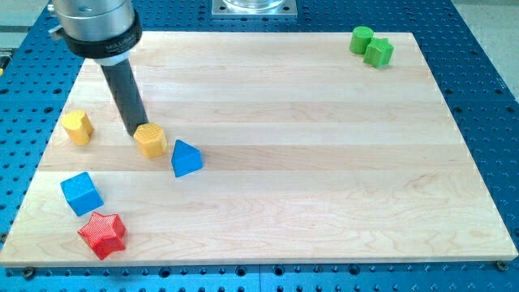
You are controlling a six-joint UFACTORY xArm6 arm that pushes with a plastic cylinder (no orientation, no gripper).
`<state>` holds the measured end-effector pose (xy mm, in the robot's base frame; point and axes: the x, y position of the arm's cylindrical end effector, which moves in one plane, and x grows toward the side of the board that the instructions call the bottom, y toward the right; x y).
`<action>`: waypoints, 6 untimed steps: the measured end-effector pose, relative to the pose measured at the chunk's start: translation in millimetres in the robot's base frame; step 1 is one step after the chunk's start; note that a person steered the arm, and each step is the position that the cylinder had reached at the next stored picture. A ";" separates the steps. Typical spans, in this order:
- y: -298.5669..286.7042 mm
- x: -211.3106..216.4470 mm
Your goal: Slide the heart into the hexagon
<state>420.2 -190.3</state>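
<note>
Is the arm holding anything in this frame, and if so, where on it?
Nothing is held; the arm has only a rod. My tip sits against the upper-left edge of the yellow hexagon, with the yellow heart apart at the view's left.

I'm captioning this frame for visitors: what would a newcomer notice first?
First the dark rod at the view's upper left, my tip touching the yellow hexagon's left edge, with the blue triangular block just right of it. Then the red star at the bottom left, and two green blocks alone at the top right.
</note>
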 end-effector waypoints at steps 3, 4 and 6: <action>-102.7 -27.1; -97.3 16.6; -6.2 0.2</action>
